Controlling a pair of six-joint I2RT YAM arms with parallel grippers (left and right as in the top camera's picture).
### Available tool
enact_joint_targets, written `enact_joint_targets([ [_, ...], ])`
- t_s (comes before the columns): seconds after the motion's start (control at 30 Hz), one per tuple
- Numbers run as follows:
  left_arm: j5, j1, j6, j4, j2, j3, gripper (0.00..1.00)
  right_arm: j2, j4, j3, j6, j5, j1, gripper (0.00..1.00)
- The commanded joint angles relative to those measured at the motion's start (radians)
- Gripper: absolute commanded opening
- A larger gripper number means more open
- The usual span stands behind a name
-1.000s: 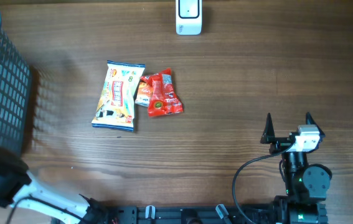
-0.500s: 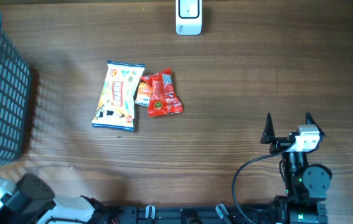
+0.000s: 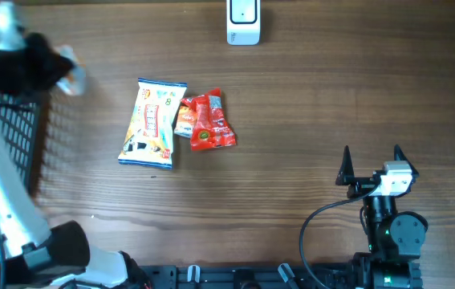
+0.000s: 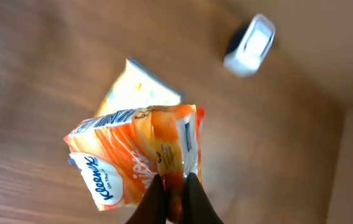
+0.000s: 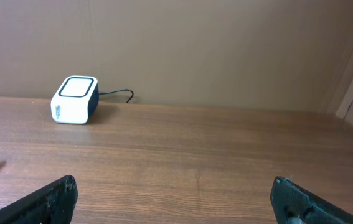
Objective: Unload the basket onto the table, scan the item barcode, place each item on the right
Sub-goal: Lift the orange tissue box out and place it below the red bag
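An orange Kleenex tissue pack (image 4: 136, 155) hangs in the air, and my left gripper (image 4: 175, 182) is shut on its lower edge. From overhead that arm is a blur above the basket at the far left, the gripper (image 3: 60, 71) pointing toward the table's middle. The white barcode scanner (image 3: 243, 22) stands at the back edge; it also shows in the left wrist view as the scanner (image 4: 249, 45) and in the right wrist view as the scanner (image 5: 75, 100). My right gripper (image 3: 371, 157) rests open near the front right, nothing between its fingers.
A yellow-and-white snack pack (image 3: 153, 123) and a red pack (image 3: 208, 120) lie side by side left of centre. A dark mesh basket (image 3: 14, 136) stands at the left edge, partly hidden by the left arm. A cable runs from the right arm's base.
The left arm has swung from the front left corner up to the back left, above the basket, carrying the tissue pack. The right arm and the table packs have not moved.
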Motion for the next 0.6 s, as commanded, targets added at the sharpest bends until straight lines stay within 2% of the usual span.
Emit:
enact_joint_targets([
  [0.0, -0.090, -0.151, 0.031, 0.054, -0.008, -0.174, 0.04, -0.004, 0.002, -0.002, 0.014, 0.010, -0.005, 1.00],
  [0.2, -0.094, -0.291, 0.005, 0.233, -0.008, -0.503, 0.04, -0.004, 0.002, -0.002, 0.014, 0.010, -0.005, 1.00],
  [0.33, -0.093, -0.356, -0.070, 0.385, -0.008, -0.740, 0.04, -0.004, 0.002, -0.002, 0.014, 0.010, -0.005, 1.00],
  [0.57, -0.089, -0.427, -0.090, 0.505, -0.008, -0.916, 0.04, -0.004, 0.002, -0.002, 0.014, 0.010, -0.005, 1.00],
])
